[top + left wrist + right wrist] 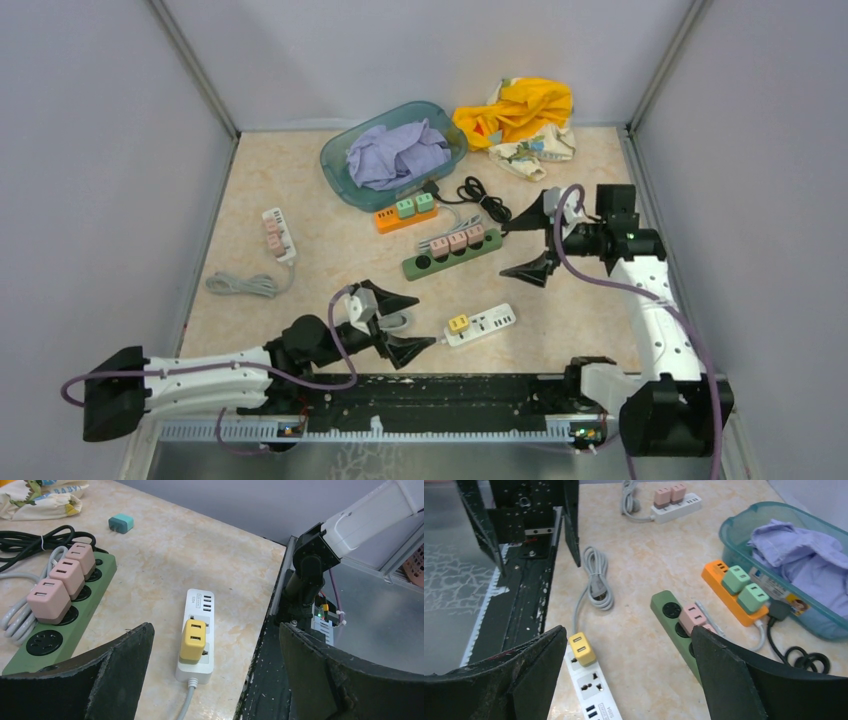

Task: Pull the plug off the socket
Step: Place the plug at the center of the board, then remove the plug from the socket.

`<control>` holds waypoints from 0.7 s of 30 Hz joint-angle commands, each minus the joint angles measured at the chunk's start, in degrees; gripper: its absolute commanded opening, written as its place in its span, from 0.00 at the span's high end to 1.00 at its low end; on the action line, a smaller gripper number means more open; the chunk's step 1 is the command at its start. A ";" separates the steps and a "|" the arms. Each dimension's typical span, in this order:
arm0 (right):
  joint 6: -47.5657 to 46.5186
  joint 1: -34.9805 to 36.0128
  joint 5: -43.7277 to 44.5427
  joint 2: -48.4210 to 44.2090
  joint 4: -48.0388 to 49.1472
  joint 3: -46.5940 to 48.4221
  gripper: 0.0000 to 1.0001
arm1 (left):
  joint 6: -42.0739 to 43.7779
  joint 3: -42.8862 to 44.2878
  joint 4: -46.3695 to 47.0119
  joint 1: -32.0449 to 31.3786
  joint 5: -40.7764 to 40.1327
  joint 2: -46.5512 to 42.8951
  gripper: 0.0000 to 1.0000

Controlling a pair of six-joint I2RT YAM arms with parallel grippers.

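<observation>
A yellow plug (458, 323) sits in the near end socket of a white power strip (490, 322) near the table's front. My left gripper (425, 322) is open just left of it; in the left wrist view the gripper (215, 635) frames the yellow plug (192, 640) and strip (199, 605) without touching them. My right gripper (508, 250) is open and empty, held above the right end of a green strip (440, 258). In the right wrist view the gripper (629, 632) looks down on the yellow plug (582, 649) and white strip (591, 685).
The green strip (669, 612) holds three pink plugs. An orange strip (392, 220) holds two green plugs. Another white strip (283, 240) has pink plugs. There is also a teal basket (335, 165) of cloth, a yellow cloth (520, 110), a grey cable coil (240, 285), a loose teal plug (121, 523) and a black base rail (450, 395).
</observation>
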 commanded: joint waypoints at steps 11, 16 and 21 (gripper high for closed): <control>-22.48 22.43 13.60 4.39 -9.53 -4.10 0.06 | 4.28 -6.51 15.27 0.30 -3.29 1.00 0.00; -14.89 31.67 25.70 5.78 0.56 -7.39 0.08 | 7.07 -7.99 16.39 0.30 -4.41 2.44 0.00; -11.48 39.31 35.70 7.39 8.72 -10.76 0.09 | 7.38 -8.78 16.45 0.33 -5.76 3.45 0.00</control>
